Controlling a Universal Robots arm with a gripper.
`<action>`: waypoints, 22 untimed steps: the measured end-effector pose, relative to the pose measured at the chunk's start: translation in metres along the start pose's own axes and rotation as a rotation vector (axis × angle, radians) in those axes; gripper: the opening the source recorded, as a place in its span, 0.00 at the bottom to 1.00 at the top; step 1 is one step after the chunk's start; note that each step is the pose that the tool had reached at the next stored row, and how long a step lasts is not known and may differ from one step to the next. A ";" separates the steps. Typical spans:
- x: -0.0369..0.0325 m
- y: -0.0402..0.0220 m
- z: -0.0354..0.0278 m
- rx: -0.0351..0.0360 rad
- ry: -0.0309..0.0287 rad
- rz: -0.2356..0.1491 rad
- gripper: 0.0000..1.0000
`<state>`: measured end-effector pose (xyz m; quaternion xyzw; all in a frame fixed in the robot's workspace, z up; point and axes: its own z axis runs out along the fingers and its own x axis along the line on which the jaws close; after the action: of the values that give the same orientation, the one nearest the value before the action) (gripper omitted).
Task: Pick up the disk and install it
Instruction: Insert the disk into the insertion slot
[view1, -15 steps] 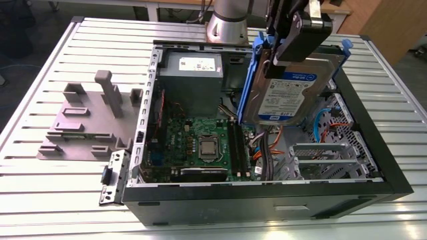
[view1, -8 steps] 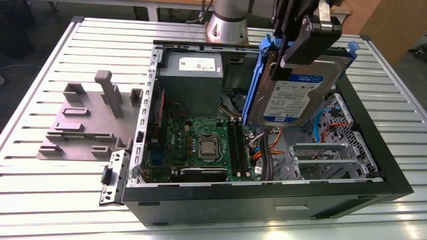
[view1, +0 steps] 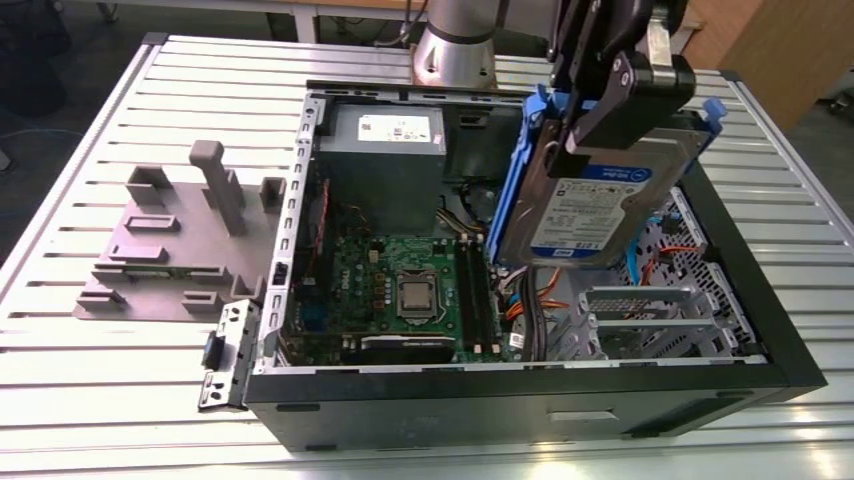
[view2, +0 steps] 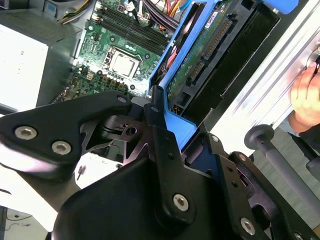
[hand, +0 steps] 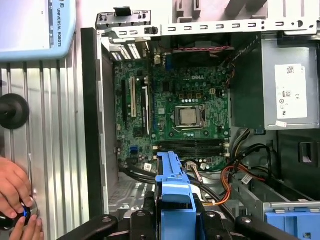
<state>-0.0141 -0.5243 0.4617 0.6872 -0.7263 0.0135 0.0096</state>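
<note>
Exterior view: gripper (view1: 587, 135) in upper part toward the exterior view's right, jaws pinching top edge of disk (view1: 598, 215); disk hangs tilted, label visible, over open computer case (view1: 534, 400), beside motherboard (view1: 400, 285); grey holder (view1: 174, 235) well apart at the exterior view's left

Second wrist view: fingers (view2: 165, 150) clamp disk's blue carrier edge, motherboard behind

First wrist view: blue carrier held between jaws; 2 hands at table (hand: 55, 150)

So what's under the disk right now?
The disk, held by the gripper, hangs over the open case: cables and a metal cage show below. What's directly behind it is covered.
</note>
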 end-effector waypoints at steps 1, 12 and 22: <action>0.0006 -0.0006 0.0003 0.0000 0.0000 0.000 0.36; 0.0009 -0.0174 0.0030 0.0000 0.0000 0.000 0.36; 0.0002 -0.0362 0.0051 -0.0002 0.0000 0.000 0.36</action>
<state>0.0220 -0.5267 0.4569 0.6872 -0.7263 0.0135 0.0096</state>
